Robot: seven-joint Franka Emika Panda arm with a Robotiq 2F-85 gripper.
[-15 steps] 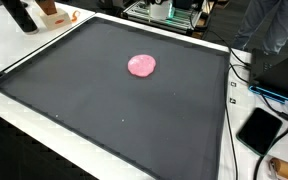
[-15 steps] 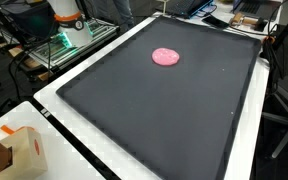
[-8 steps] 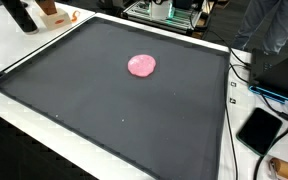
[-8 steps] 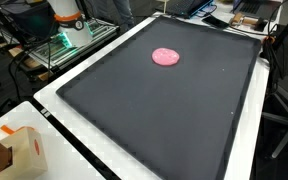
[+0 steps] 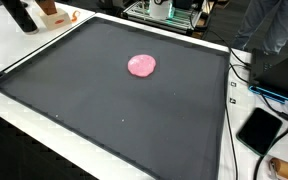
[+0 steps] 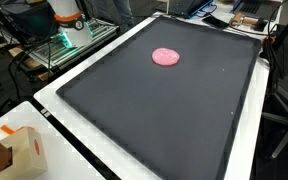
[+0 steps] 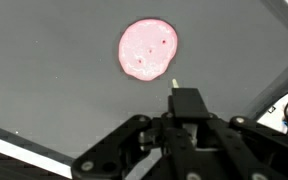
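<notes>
Blk jaws w/ hinged link bars [image 7: 119, 150], square block [image 7: 187, 103] centre, prob. matte finish.

delta: none that I can spot in both exterior views.
pink disc [image 5: 142, 66]: same spot on the black mat [image 5: 64, 95], no shift.
gripper [image 7: 187, 97]: wrist view only, so I can't diff it against earlier.

The round blob [image 7: 148, 50] is pale pink with a few darker pink specks. It lies on a plain charcoal-black mat [image 5: 104, 100], which is bordered by the white surface [image 5: 4, 35]. The tool [image 7: 189, 125] is matt black, and a box [image 6: 22, 152] is tan with an orange mark.
</notes>
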